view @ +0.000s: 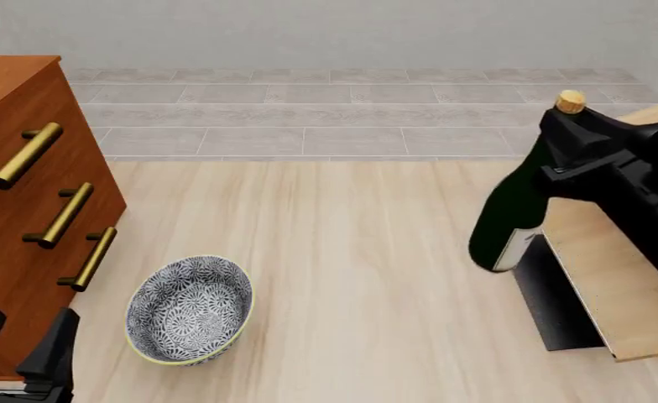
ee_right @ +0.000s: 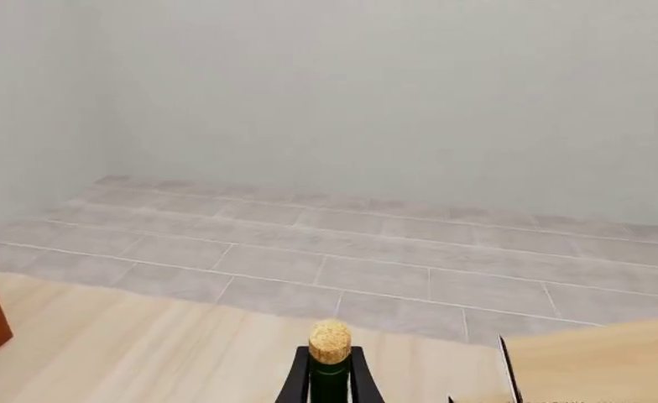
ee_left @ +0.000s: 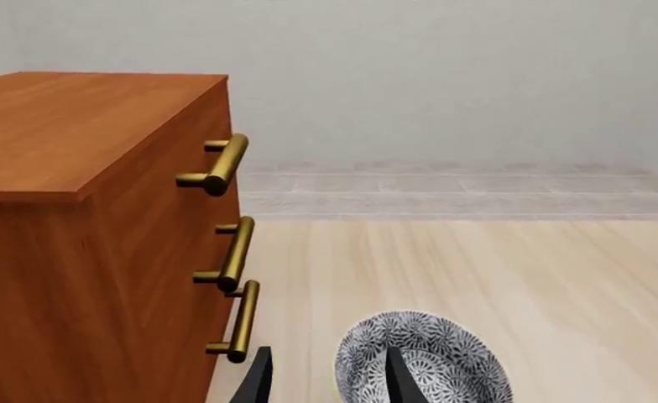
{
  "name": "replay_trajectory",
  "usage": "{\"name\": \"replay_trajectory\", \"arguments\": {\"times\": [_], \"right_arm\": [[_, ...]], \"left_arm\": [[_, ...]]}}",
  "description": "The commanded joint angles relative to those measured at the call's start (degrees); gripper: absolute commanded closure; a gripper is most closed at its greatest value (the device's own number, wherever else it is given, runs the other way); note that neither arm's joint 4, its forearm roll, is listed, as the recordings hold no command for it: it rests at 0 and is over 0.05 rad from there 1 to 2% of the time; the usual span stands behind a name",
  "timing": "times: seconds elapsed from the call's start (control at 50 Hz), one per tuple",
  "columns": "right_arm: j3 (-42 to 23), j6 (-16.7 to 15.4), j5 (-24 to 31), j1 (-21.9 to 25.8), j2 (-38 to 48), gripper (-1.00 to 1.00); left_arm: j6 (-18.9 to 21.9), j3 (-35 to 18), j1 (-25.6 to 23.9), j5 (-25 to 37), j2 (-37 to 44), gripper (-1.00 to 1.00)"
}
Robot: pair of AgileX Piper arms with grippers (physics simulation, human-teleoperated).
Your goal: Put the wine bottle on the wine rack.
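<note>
**Wine bottle held beside the wine rack**

Wine bottle (view: 513,214) hangs tilted just left of the wine rack (view: 609,277), its neck clamped by the right gripper (view: 572,134). Far left of the rack, the left gripper (view: 21,344) rests parted near a patterned bowl (view: 187,310).

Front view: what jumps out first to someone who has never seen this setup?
Probably the wine bottle, dark green with a cork, held by its neck in the right gripper beside the pale wine rack at the table's right. On the left, a reddish-brown cabinet with brass handles stands by a patterned bowl.
</note>
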Motion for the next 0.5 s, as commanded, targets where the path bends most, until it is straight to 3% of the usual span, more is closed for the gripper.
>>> {"name": "replay_trajectory", "arguments": {"times": [0.02, 0.5], "right_arm": [[-3.1, 0.5, 5.4, -2.3, -3.9, 1.00], [-8.0, 0.3, 13.5, -7.1, -9.6, 1.00]], "left_arm": [[-0.2, 0.0, -0.4, -0.4, 0.0, -1.00], [-0.8, 0.0, -0.5, -0.7, 0.0, -1.00]]}}
